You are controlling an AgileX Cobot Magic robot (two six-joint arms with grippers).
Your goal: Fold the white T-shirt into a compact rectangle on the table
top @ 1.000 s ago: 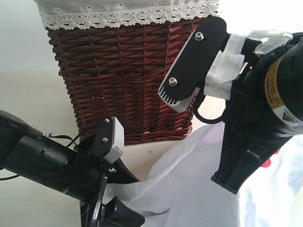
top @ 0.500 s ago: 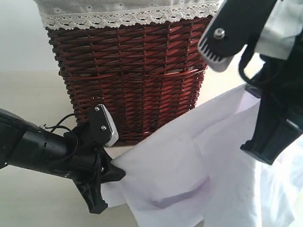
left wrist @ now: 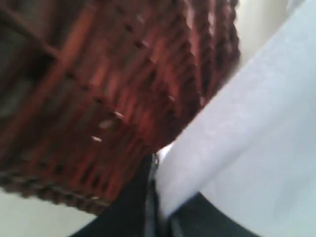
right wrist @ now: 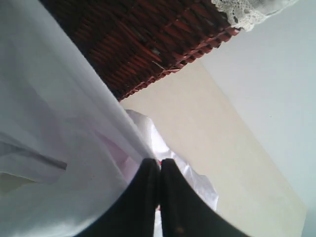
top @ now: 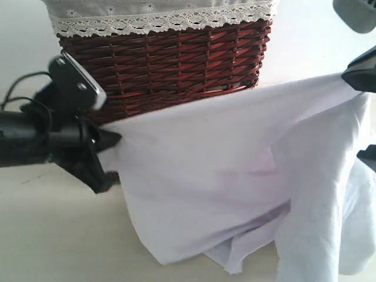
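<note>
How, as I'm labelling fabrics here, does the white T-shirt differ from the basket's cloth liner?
The white T-shirt is plain and smooth; the cloth liner has a lace edge. The T-shirt hangs stretched between the left hand and right hand, before the basket; the liner drapes over the basket's rim. Both are pale fabric.

The white T-shirt (top: 235, 176) hides the wicker basket (top: 170, 64) from 4 to 6 o'clock in the exterior view, whose edge crops the right gripper (top: 355, 75) at 3 o'clock. The left wrist view is blurred, the basket weave smeared
</note>
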